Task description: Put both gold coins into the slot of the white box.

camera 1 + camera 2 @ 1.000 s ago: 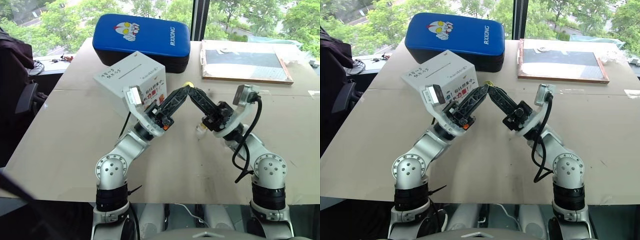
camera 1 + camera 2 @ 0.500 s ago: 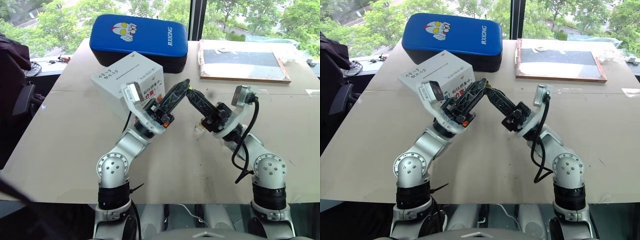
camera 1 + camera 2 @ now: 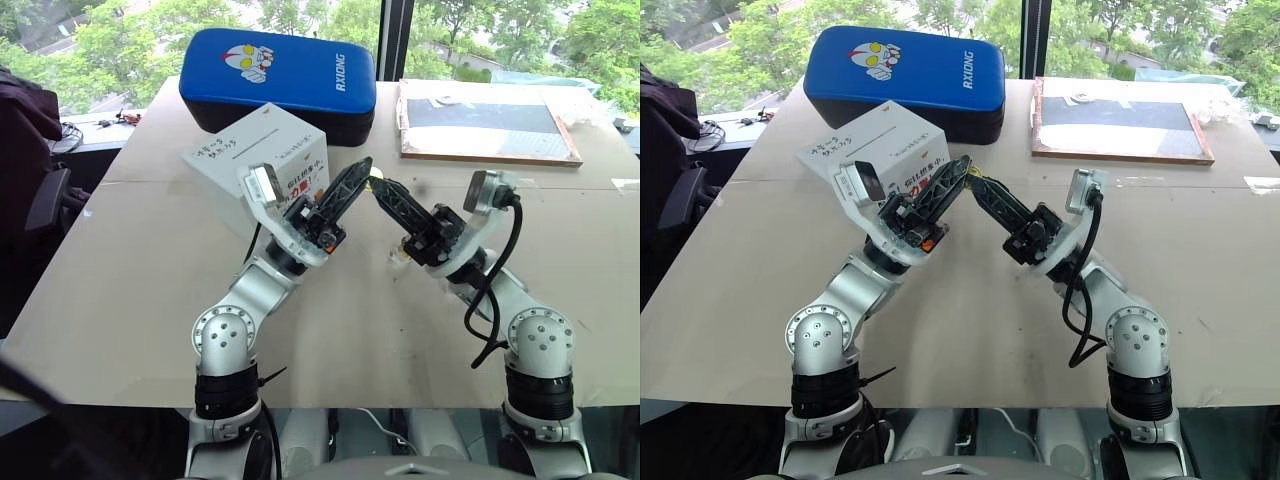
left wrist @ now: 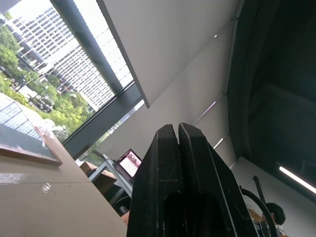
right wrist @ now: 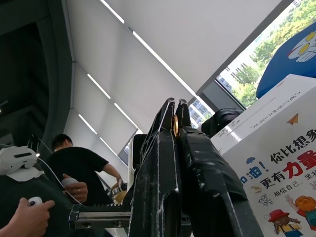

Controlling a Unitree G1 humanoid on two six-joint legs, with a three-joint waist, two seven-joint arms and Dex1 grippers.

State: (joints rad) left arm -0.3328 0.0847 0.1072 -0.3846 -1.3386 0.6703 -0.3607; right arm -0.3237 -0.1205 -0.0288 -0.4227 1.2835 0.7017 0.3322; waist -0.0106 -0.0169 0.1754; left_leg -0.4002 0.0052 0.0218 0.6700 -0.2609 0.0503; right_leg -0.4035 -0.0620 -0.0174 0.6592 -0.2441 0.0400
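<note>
Gold coin (image 3: 374,175) shows as a small yellow speck in the left eye view, right where the tips of the two grippers meet above the desk (image 3: 120,290). The left gripper (image 3: 358,170) rises from the left and the right gripper (image 3: 381,187) from the right, forming a peak just beside the white box (image 3: 250,150). The box stands on the desk in front of a blue padded case (image 3: 280,80), and the slot (image 3: 256,134) runs as a thin dark line across its top face. A framed board (image 3: 490,125) lies further right on the desk.

In the right eye view the same peak sits against the box's near right corner.

The left wrist view looks up along that gripper's two black fingers (image 4: 163,187), which are pressed together with only a hairline seam between them; whether the coin is between them cannot be told here.

The right wrist view has its fingers (image 5: 197,163) nearly together, a gold edge (image 5: 175,125) pinched in the narrow gap near the tips. The printed side of the box fills the corner beyond, and a person in black (image 5: 74,168) stands in the background.
</note>
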